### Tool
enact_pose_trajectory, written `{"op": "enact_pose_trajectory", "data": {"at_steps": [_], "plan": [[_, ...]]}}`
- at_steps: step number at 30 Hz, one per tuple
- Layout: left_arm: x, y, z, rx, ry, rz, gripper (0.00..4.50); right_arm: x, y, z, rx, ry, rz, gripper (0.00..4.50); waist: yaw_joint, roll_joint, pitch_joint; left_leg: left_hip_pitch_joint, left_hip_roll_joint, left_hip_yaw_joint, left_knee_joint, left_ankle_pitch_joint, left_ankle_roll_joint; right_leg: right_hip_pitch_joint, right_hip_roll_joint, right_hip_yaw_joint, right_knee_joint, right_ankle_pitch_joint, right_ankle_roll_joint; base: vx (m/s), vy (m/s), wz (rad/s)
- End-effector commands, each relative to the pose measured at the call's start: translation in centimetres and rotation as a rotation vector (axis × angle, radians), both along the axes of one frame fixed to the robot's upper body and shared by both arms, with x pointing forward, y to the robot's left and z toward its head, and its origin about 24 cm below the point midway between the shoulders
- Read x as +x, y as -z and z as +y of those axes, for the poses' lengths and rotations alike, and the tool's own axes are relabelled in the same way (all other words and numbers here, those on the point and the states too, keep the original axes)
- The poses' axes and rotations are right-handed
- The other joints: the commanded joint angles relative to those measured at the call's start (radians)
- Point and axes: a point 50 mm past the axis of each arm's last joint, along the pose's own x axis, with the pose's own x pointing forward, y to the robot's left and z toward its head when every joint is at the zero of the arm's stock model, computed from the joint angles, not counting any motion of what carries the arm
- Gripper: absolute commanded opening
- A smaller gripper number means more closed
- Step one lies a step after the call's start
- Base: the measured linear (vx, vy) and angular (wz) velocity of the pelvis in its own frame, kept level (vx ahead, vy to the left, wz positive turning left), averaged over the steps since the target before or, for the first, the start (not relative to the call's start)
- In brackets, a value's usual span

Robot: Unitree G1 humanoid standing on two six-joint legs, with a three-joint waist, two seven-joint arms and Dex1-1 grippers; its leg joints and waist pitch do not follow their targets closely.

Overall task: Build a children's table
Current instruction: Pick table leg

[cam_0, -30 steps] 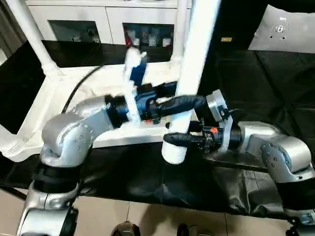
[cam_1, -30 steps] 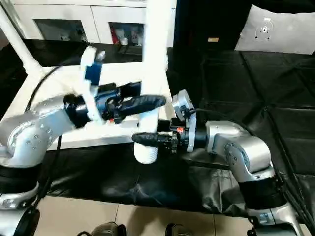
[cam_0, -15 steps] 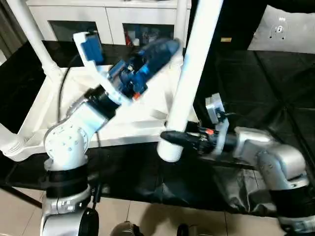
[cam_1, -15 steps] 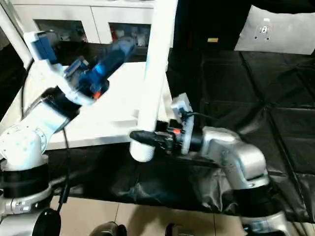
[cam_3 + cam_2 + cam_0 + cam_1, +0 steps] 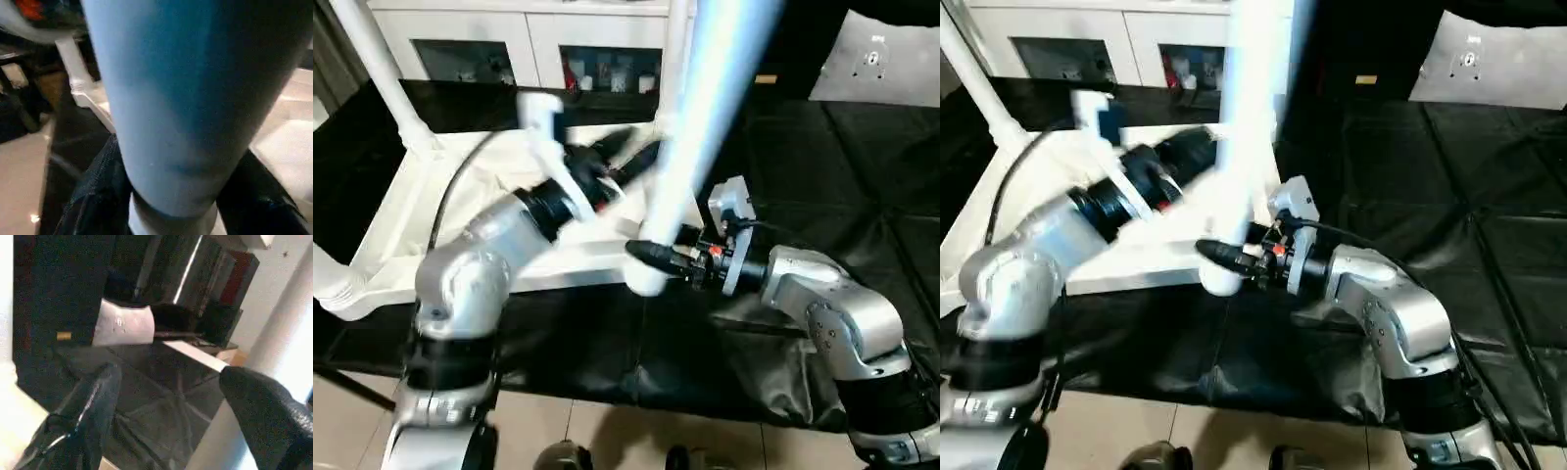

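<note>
The children's table lies upside down: its white ribbed tabletop (image 5: 421, 196) rests on the black-covered surface, with one leg (image 5: 377, 69) standing at the far left corner and another (image 5: 675, 49) at the far right. My right gripper (image 5: 651, 259) is shut on the thick lower end of another long white leg (image 5: 705, 117), which slants up and to the right. In the right wrist view this leg (image 5: 186, 98) sits between the fingers (image 5: 93, 196). My left gripper (image 5: 634, 159) hangs open just left of the held leg, over the tabletop. Nothing lies between its spread fingers (image 5: 98, 396).
A white cabinet with glass doors (image 5: 509, 49) stands behind the tabletop. Black cloth (image 5: 822, 166) covers the surface to the right, with a white panel (image 5: 891, 59) at the far right. Another white leg stands at the tabletop's near left.
My left gripper let go of the held leg, swung up and away, then came back beside it, higher up and open wider. The right gripper tilted the leg further right.
</note>
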Motion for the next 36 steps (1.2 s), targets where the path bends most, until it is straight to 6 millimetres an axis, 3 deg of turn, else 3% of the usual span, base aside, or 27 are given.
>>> {"op": "enact_pose_trajectory", "data": {"at_steps": [1,6,8,10,13,14,16,18,21,23,24,25,26,28,29,32,33,34,35,36], "plan": [[-0.9,0.2,-1.3,0.041,0.071,-0.014,3.8,0.2,-0.3,0.4,-0.011,0.017,-0.021,1.9,0.001,-0.017,-0.086,0.007,0.052,-0.01,-0.057,-0.047,0.079,0.067,-0.109,0.061,-0.076,-0.334,-0.095,0.0,0.0,0.0],[-0.3,1.1,0.0,0.064,-0.05,-0.01,3.8,0.1,-0.4,0.2,0.012,0.099,-0.03,1.9,-0.002,-0.012,-0.09,0.009,0.053,-0.012,-0.057,-0.054,0.07,0.063,-0.106,0.06,-0.079,-0.343,-0.075,0.0,0.0,0.0],[-0.1,2.4,2.4,0.074,-0.191,0.026,3.8,-0.2,-0.5,-0.6,0.026,0.228,-0.038,1.9,-0.005,-0.005,-0.091,0.007,0.057,-0.014,-0.058,-0.037,0.065,0.062,-0.104,0.062,-0.072,-0.301,-0.079,0.0,0.0,0.0],[-0.4,3.4,3.9,0.095,-0.279,0.045,3.8,-0.5,-0.3,-1.3,0.04,0.335,-0.012,1.9,-0.01,-0.008,-0.093,0.007,0.056,-0.015,-0.06,-0.034,0.065,0.063,-0.102,0.06,-0.07,-0.281,-0.077,0.0,0.0,0.0],[-0.7,4.3,4.9,0.111,-0.345,0.066,3.8,-0.6,0.0,-2.0,0.028,0.435,0.012,1.9,-0.014,-0.004,-0.091,0.009,0.051,-0.013,-0.061,-0.059,0.053,0.061,-0.099,0.058,-0.078,-0.326,-0.069,0.0,0.0,0.0],[-1.2,5.8,5.8,0.166,-0.444,0.109,3.8,-0.6,0.7,-2.9,0.034,0.557,0.062,1.9,-0.014,-0.003,-0.09,0.015,0.048,-0.01,-0.06,-0.091,0.046,0.058,-0.099,0.058,-0.086,-0.379,-0.057,0.0,0.0,0.0],[-1.5,6.7,6.2,0.2,-0.509,0.118,3.8,-0.6,1.1,-3.4,0.022,0.635,0.073,1.9,-0.018,-0.001,-0.083,0.015,0.049,-0.012,-0.066,-0.122,0.036,0.053,-0.098,0.056,-0.094,-0.43,-0.038,0.0,0.0,0.0],[-2.0,7.8,6.5,0.226,-0.584,0.138,3.8,-0.9,1.6,-3.8,0.011,0.677,0.11,1.9,-0.027,-0.002,-0.084,0.017,0.048,-0.014,-0.067,-0.156,0.027,0.055,-0.097,0.052,-0.101,-0.463,-0.008,0.0,0.0,0.0],[-2.7,9.4,7.2,0.279,-0.717,0.183,3.8,-1.4,1.8,-4.1,-0.056,0.717,0.091,1.9,-0.034,-0.009,-0.082,0.017,0.05,-0.017,-0.071,-0.181,0.026,0.052,-0.096,0.05,-0.104,-0.469,0.004,0.0,0.0,0.0],[-3.0,9.9,7.4,0.304,-0.77,0.174,3.8,-1.9,2.0,-3.9,-0.1,0.703,0.103,1.9,-0.036,-0.006,-0.081,0.019,0.047,-0.016,-0.07,-0.19,0.026,0.049,-0.097,0.051,-0.109,-0.494,0.019,0.0,0.0,0.0],[-3.1,10.0,7.5,0.306,-0.785,0.165,3.8,-2.1,2.1,-3.6,-0.117,0.671,0.112,1.9,-0.037,-0.008,-0.08,0.017,0.044,-0.017,-0.07,-0.193,0.03,0.052,-0.096,0.048,-0.112,-0.503,0.026,0.0,0.0,0.0],[-3.3,9.8,7.3,0.262,-0.782,0.154,3.8,-2.3,1.9,-3.3,-0.095,0.629,0.062,1.9,-0.04,-0.024,-0.077,0.017,0.045,-0.014,-0.07,-0.201,0.035,0.048,-0.096,0.048,-0.12,-0.519,0.037,0.0,0.0,0.0],[-3.4,9.6,7.1,0.24,-0.777,0.147,3.8,-2.4,1.8,-3.2,-0.086,0.626,0.032,1.9,-0.037,-0.018,-0.077,0.016,0.044,-0.013,-0.068,-0.204,0.037,0.048,-0.102,0.049,-0.119,-0.534,0.041,0.0,0.0,0.0],[-3.5,9.2,6.7,0.223,-0.765,0.13,3.8,-2.6,2.0,-3.2,-0.098,0.629,-0.001,1.9,-0.037,-0.02,-0.075,0.018,0.044,-0.014,-0.068,-0.221,0.033,0.042,-0.103,0.047,-0.125,-0.569,0.045,0.0,0.0,0.0],[-3.5,9.0,6.6,0.222,-0.756,0.123,3.8,-2.6,2.0,-3.2,-0.086,0.634,-0.006,1.9,-0.038,-0.027,-0.075,0.017,0.047,-0.017,-0.071,-0.225,0.034,0.044,-0.102,0.046,-0.123,-0.559,0.046,0.0,0.0,0.0],[-3.6,9.0,6.4,0.227,-0.754,0.119,3.8,-2.6,2.1,-3.2,-0.035,0.657,0.03,1.9,-0.046,-0.023,-0.066,0.047,0.045,-0.021,-0.076,-0.377,0.011,0.04,-0.099,0.039,-0.128,-0.677,0.066,0.0,0.0,0.0],[-3.6,9.1,6.3,0.228,-0.753,0.117,3.8,-2.6,2.0,-3.2,-0.035,0.653,0.027,1.9,-0.056,-0.011,-0.063,0.104,0.053,-0.008,-0.064,-0.466,-0.014,0.007,-0.067,0.041,-0.149,-0.741,0.085,0.0,0.0,0.0],[-3.6,9.1,6.2,0.228,-0.752,0.116,3.8,-2.6,2.0,-3.2,-0.035,0.649,0.024,1.9,-0.062,-0.015,-0.05,0.143,0.051,-0.006,-0.051,-0.546,-0.022,-0.017,-0.048,0.013,-0.165,-0.763,0.096,-0.027,0.008,-0.19],[-3.6,9.1,6.0,0.232,-0.742,0.109,3.8,-2.6,1.9,-3.2,-0.029,0.651,0.025,1.9,-0.073,0.007,-0.032,0.212,0.099,-0.019,-0.07,-0.716,-0.04,-0.045,-0.004,-0.024,-0.141,-0.701,0.09,-0.027,0.008,-0.19],[-3.7,9.0,5.8,0.237,-0.734,0.103,3.8,-2.5,1.8,-3.2,-0.019,0.649,0.019,1.9,-0.051,0.001,-0.02,0.142,0.22,-0.039,-0.202,-0.868,-0.051,0.036,-0.041,-0.013,0.087,-0.456,0.045,0.005,0.003,-0.54]]}}
